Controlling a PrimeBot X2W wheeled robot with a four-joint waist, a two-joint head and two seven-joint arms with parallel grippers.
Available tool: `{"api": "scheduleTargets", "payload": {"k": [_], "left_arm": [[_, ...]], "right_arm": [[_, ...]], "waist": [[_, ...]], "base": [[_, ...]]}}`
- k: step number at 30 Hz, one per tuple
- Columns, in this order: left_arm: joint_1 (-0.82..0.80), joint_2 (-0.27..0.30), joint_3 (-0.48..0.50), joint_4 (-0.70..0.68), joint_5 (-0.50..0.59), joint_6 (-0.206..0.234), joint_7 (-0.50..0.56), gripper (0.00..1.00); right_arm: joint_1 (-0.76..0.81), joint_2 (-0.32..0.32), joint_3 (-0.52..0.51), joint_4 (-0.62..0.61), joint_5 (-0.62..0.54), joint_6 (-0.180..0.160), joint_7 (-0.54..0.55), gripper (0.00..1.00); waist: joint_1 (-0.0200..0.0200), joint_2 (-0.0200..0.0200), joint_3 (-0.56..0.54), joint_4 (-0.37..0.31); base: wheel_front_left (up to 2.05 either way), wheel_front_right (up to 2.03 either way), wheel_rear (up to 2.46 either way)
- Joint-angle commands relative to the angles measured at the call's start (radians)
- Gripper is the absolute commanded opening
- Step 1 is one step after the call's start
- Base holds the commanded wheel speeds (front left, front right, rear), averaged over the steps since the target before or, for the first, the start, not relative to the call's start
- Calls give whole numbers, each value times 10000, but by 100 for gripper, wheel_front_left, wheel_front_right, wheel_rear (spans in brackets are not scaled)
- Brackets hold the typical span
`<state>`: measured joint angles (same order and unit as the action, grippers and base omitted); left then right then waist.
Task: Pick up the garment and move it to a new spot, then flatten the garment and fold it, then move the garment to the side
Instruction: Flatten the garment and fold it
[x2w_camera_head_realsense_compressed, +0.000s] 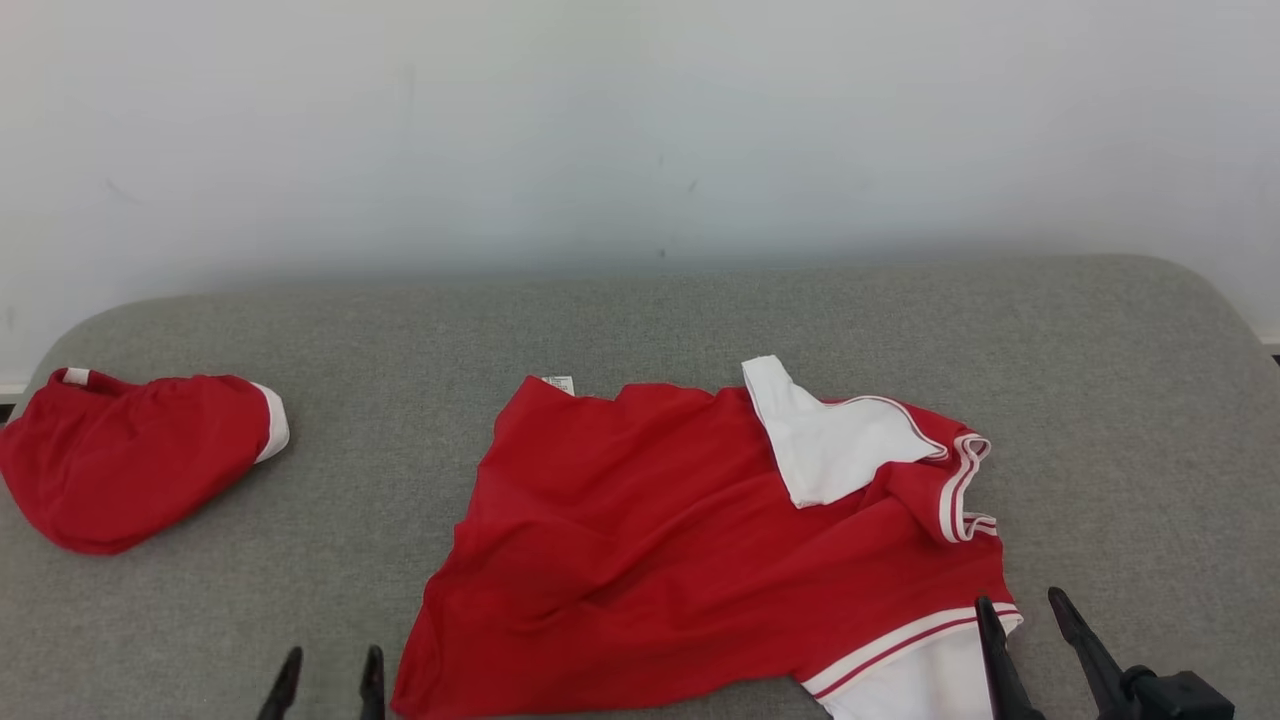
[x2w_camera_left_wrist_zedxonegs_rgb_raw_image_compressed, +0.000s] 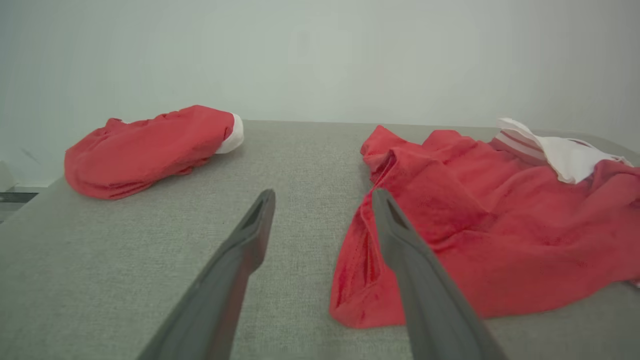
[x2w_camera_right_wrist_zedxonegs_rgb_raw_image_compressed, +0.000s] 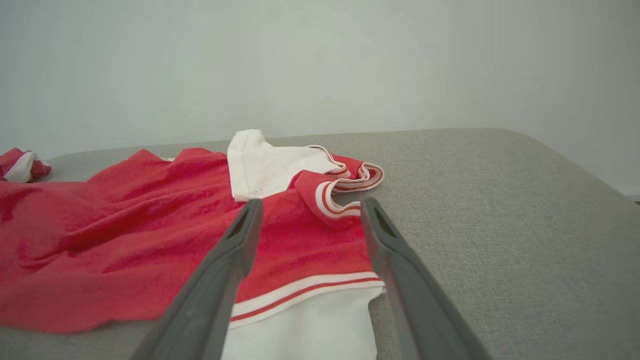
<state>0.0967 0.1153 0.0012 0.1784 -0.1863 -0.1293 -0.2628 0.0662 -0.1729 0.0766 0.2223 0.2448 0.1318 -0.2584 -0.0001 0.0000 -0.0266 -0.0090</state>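
A red garment (x2w_camera_head_realsense_compressed: 660, 540) with white panels and red-and-white striped trim lies spread and wrinkled on the grey padded surface (x2w_camera_head_realsense_compressed: 640, 320), right of centre. Its white collar part (x2w_camera_head_realsense_compressed: 830, 440) is folded over at the back right. In the left wrist view the garment (x2w_camera_left_wrist_zedxonegs_rgb_raw_image_compressed: 500, 220) lies to the right of my fingers. My left gripper (x2w_camera_head_realsense_compressed: 328, 672) stands open at the garment's lower left edge, its right finger (x2w_camera_left_wrist_zedxonegs_rgb_raw_image_compressed: 400, 235) over the hem. My right gripper (x2w_camera_head_realsense_compressed: 1025, 610) is open above the garment's striped band (x2w_camera_right_wrist_zedxonegs_rgb_raw_image_compressed: 310, 290) at the lower right corner, holding nothing.
A second red garment (x2w_camera_head_realsense_compressed: 130, 450) with a white cuff lies bunched near the surface's left edge, also in the left wrist view as a red bundle (x2w_camera_left_wrist_zedxonegs_rgb_raw_image_compressed: 150, 147). A pale wall (x2w_camera_head_realsense_compressed: 640, 120) stands behind. Bare grey surface stretches to the right of the spread garment (x2w_camera_right_wrist_zedxonegs_rgb_raw_image_compressed: 500, 225).
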Motion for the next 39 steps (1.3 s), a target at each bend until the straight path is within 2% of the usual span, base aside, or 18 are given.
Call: {"api": "scheduleTargets", "payload": {"k": [1,10,20,27,28,29,30,31,35,39], "left_arm": [[-180,67,-295,321,-66,-9,-31,100],[-801,397,-1455,2327,-541,-1,-31,100],[-1979,536,-1764,4348,-1195,-2,-31,100],[-2448,319,-2003,5117,-1509,-6,-22,100],[-2476,275,-2069,5215,-1589,-6,-22,100],[-2511,213,-2215,5319,-1663,-9,-19,72],[-2566,181,-2293,5380,-1805,-11,-19,27],[-2590,187,-2414,5436,-1907,-11,-19,0],[-2531,308,-2633,5217,-2067,-6,-20,0],[-2421,495,-2425,4343,-2044,-3,-30,0]], "right_arm": [[-50,-115,10,276,93,-23,9,100],[-137,-149,-156,1770,186,-23,171,100],[-543,174,6,3368,172,-23,127,100],[-753,528,617,4405,421,-2,312,100],[-783,582,728,4521,507,1,399,79],[-812,618,840,4627,611,3,455,44],[-838,611,927,4710,696,4,474,1],[-876,605,1009,4757,779,4,455,0],[-1141,541,1309,4582,1028,1,255,0],[-1350,447,1411,3768,1231,1,15,0]], "waist": [[1,0,72,-29],[1,0,460,-132],[1,0,1019,-250],[1,0,1125,-272],[1,0,1120,-277],[1,0,1109,-285],[1,0,1101,-292],[1,0,1086,-301],[1,0,1045,-351],[1,0,1018,-351]], "base": [[0,0,0],[0,0,0],[0,0,0],[0,0,0],[0,0,0],[0,0,0],[0,0,0],[0,0,0],[0,0,0],[0,0,0]]}}
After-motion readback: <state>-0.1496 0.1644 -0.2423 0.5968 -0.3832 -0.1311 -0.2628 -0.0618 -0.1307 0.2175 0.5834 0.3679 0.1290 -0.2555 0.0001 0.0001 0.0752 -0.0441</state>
